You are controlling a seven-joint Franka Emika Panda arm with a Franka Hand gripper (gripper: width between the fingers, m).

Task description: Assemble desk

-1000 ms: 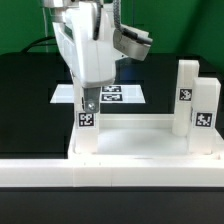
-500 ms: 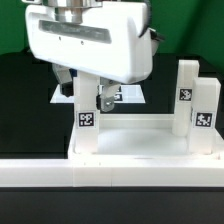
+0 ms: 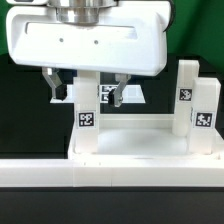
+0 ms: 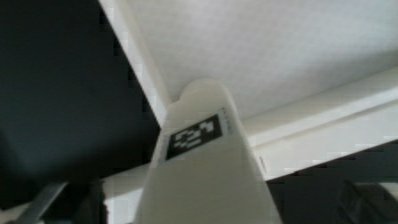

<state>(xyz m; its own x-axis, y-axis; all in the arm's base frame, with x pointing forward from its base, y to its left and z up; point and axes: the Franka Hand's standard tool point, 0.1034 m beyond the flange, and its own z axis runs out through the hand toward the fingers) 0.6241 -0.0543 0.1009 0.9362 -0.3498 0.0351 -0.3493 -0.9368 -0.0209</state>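
Observation:
The desk's white panel [image 3: 150, 143] lies flat with its raised rim up. One white tag-marked leg [image 3: 87, 112] stands upright at the panel's corner on the exterior view's left. Two more legs [image 3: 187, 92] [image 3: 206, 112] stand at the right side. My gripper [image 3: 85, 95] hangs over the left leg, open, with one dark finger [image 3: 52, 86] on each side of it and a gap on both sides. In the wrist view the same leg [image 4: 206, 160] rises between the jaws, tag facing the camera, with the panel [image 4: 267, 50] beyond it.
A long white border rail [image 3: 110, 176] runs along the front of the table. The marker board [image 3: 132, 95] lies behind the panel on the black tabletop [image 3: 25, 100].
The gripper has turned about its vertical axis from side-on to broadside. Its fingers now stand spread on either side of the left leg. The leg and panel have not moved.

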